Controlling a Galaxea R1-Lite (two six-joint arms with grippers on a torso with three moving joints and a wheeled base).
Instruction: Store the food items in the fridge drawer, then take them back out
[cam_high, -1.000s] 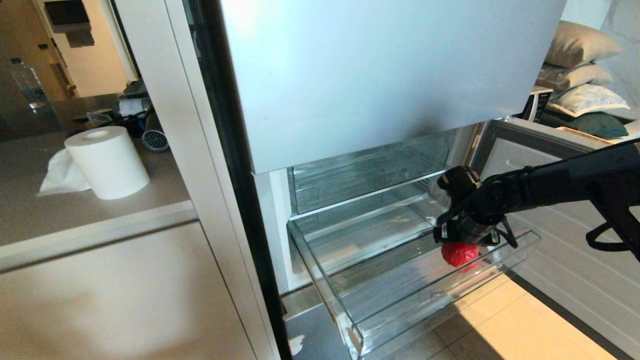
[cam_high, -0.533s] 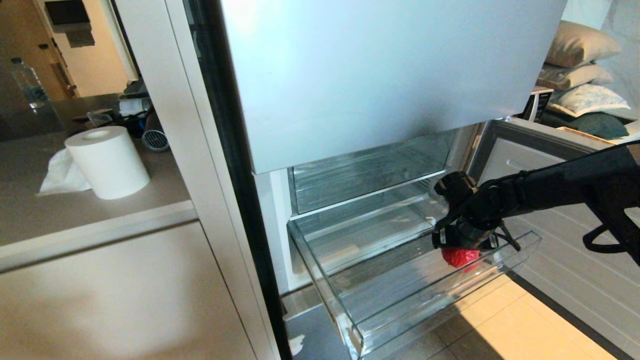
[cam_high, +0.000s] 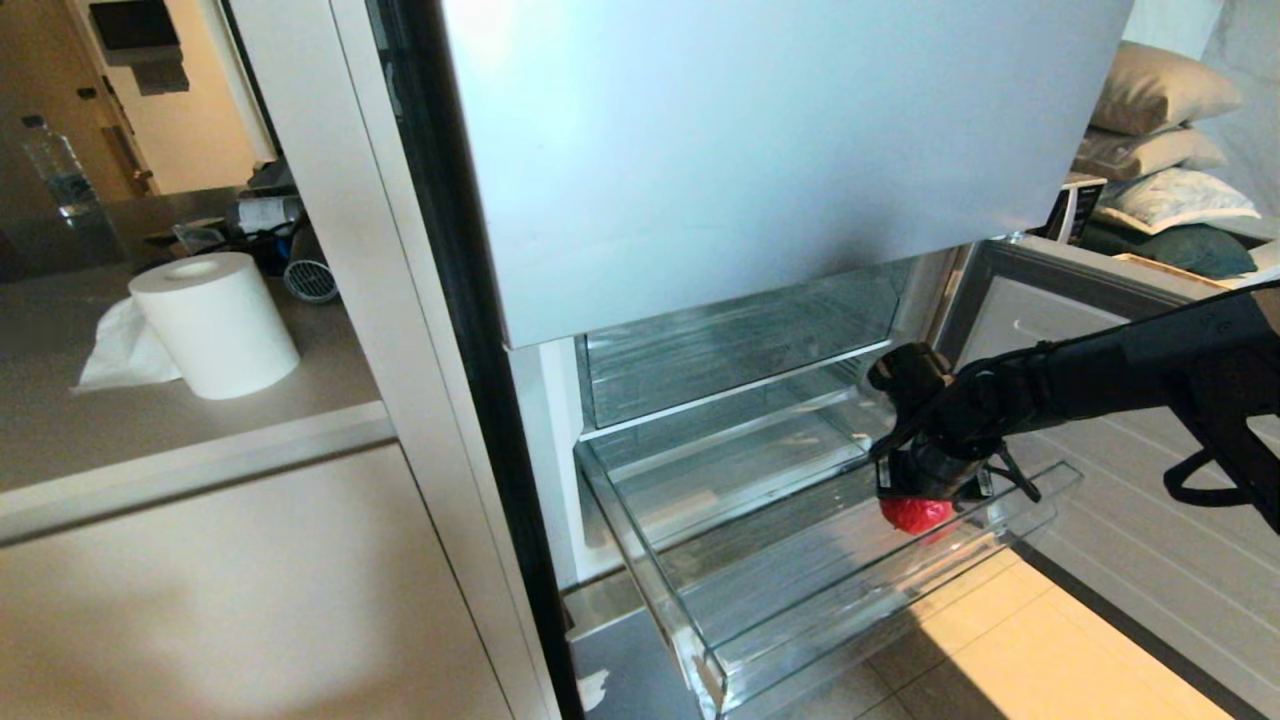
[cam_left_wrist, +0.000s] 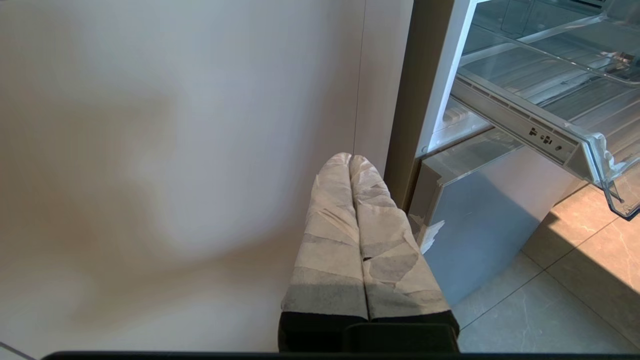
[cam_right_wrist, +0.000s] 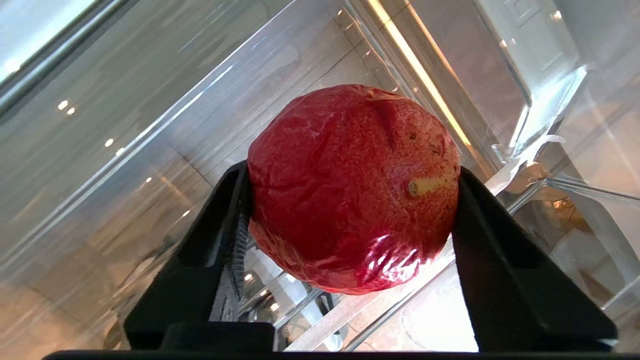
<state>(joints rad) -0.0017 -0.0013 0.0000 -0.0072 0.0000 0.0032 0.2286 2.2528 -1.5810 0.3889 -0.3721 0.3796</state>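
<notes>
Right tool dropped slightly onto the fruit in the drawer; both fingers now clamp its sides. Fruit sits at the drawer's right end. Likely take-out phase, lift next. Left tool pressed together, parked.

- The small round glossy red fruit is half covered from above by the black right gripper in the head view; only its lower part shows.
- Whether the fruit rests on the ribbed floor of the wide transparent plastic drawer cannot be told.
- The black right arm runs off the picture's right edge.
- The clear plastic bottle on the far counter is dim; its label cannot be read.
- The drawer's front corner is cut off by the left wrist view's edge.
</notes>
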